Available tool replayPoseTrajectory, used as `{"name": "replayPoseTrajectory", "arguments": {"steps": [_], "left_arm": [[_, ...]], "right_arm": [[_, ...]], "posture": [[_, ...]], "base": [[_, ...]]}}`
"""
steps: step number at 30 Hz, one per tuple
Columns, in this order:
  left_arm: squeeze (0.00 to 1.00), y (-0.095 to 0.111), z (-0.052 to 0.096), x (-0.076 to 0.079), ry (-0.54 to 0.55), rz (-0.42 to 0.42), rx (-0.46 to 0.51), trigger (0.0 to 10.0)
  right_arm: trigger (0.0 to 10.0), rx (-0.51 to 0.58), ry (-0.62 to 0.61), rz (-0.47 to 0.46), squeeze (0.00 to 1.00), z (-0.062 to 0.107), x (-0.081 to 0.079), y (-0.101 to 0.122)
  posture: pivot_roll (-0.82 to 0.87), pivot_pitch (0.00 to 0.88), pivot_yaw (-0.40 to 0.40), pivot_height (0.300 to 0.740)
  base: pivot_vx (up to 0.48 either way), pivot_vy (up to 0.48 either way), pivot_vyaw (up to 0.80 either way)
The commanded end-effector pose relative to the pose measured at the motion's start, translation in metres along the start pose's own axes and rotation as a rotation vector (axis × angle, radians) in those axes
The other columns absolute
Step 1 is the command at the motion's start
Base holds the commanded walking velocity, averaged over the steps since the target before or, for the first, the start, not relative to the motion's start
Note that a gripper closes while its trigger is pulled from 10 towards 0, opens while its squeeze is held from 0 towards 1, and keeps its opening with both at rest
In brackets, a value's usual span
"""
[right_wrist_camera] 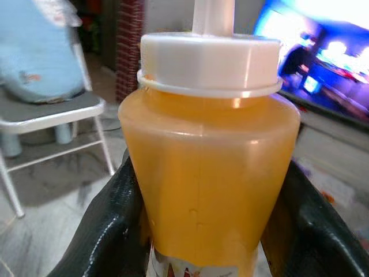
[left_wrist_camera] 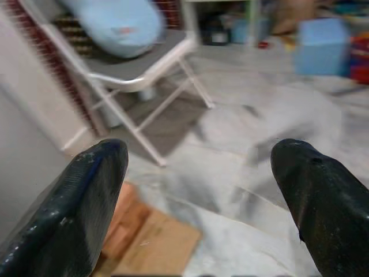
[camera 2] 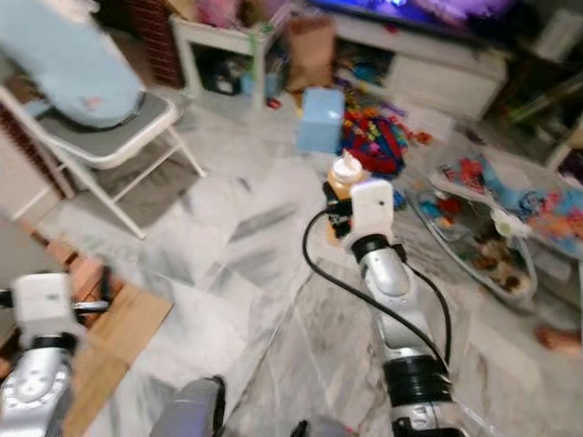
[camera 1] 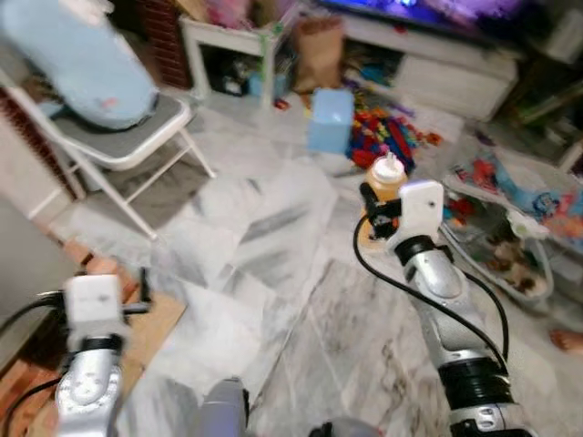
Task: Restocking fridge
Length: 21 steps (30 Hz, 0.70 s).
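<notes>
The right arm reaches forward at mid height, its tool [right_wrist_camera: 202, 231] clamped with both black fingers [right_wrist_camera: 109, 231] around a bottle [right_wrist_camera: 207, 173]. The left arm hangs low, its tool [left_wrist_camera: 199, 196] spread wide apart.

The marble floor [camera 1: 273, 264] lies open through the middle, wide enough to pass. A folding chair [camera 1: 127, 137] stands at its far left, a blue box [camera 1: 330, 118] and scattered toys [camera 1: 387, 137] at the far middle, a cluttered bouncer [camera 1: 510, 237] along the right, and cardboard [camera 1: 146, 328] at the near left.

White folding chair [camera 1: 127, 137], blue box [camera 1: 330, 120], scattered toys [camera 1: 387, 137] on marble floor [camera 1: 273, 273]
</notes>
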<state>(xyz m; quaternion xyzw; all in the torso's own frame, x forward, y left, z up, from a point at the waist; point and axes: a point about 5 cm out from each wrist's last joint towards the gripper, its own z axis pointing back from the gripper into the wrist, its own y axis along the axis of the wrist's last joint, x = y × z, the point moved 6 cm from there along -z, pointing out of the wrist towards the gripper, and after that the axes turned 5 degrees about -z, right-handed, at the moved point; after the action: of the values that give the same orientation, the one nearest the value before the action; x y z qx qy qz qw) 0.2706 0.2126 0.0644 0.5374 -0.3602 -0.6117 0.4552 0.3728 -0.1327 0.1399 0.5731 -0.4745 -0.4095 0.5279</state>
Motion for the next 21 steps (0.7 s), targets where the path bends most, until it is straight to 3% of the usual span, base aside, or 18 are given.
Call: {"name": "replayPoseTrajectory", "arguments": {"steps": [1,3,5,6,7,8,10,11,16,21], "left_arm": [[0.0,0.004,-0.002,0.008,-0.05,-0.03,0.016,10.0],[0.0,0.011,-0.013,0.003,0.026,0.035,0.014,10.0],[0.0,0.006,-0.014,-0.013,0.145,0.128,-0.023,10.0],[0.0,-0.004,-0.011,-0.033,0.279,0.187,-0.062,10.0],[0.0,-0.006,-0.009,-0.037,0.31,0.221,-0.071,10.0],[0.0,-0.005,-0.008,-0.03,0.269,0.237,-0.072,10.0],[0.0,-0.001,-0.009,-0.017,0.172,0.15,-0.044,10.0],[0.0,-0.003,-0.008,-0.016,0.161,0.146,-0.047,10.0],[0.0,-0.008,-0.006,-0.009,0.146,0.169,-0.066,10.0],[0.0,-0.008,-0.005,-0.011,0.165,0.168,-0.068,10.0]], "right_arm": [[10.0,0.018,0.026,-0.005,0.0,-0.002,-0.007,0.004],[10.0,0.035,0.013,-0.003,0.0,-0.004,-0.005,0.009],[10.0,0.039,-0.004,-0.006,0.0,-0.004,-0.002,0.01],[10.0,0.04,-0.02,-0.009,0.0,-0.003,0.002,0.011],[10.0,0.04,-0.023,-0.011,0.0,-0.004,0.003,0.011],[10.0,0.035,-0.03,-0.022,0.0,-0.005,0.003,0.011],[10.0,0.034,-0.014,-0.019,0.0,-0.005,0.0,0.011],[10.0,0.035,-0.005,-0.016,0.0,-0.006,-0.002,0.011],[10.0,0.041,-0.008,-0.032,0.0,-0.007,-0.002,0.012],[10.0,0.044,-0.014,-0.059,0.0,-0.008,-0.006,0.012]], "posture": [[0.16,0.122,-0.115,0.74],[0.13,0.118,-0.092,0.74],[0.13,0.12,-0.092,0.74],[0.13,0.122,-0.099,0.74],[0.13,0.127,-0.111,0.74],[0.13,0.127,-0.111,0.74],[0.13,0.129,-0.11,0.74],[0.13,0.129,-0.11,0.74],[0.13,0.134,-0.099,0.74],[0.13,0.14,-0.099,0.74]], "base": [[0.0,0.0,0.8],[0.0,0.0,0.8],[0.0,0.0,0.8],[0.0,0.0,0.8],[0.0,0.0,0.8],[0.0,0.0,0.8],[0.0,0.0,0.8],[0.0,0.0,0.8],[0.0,0.323,0.8],[0.0,0.48,0.2]]}}
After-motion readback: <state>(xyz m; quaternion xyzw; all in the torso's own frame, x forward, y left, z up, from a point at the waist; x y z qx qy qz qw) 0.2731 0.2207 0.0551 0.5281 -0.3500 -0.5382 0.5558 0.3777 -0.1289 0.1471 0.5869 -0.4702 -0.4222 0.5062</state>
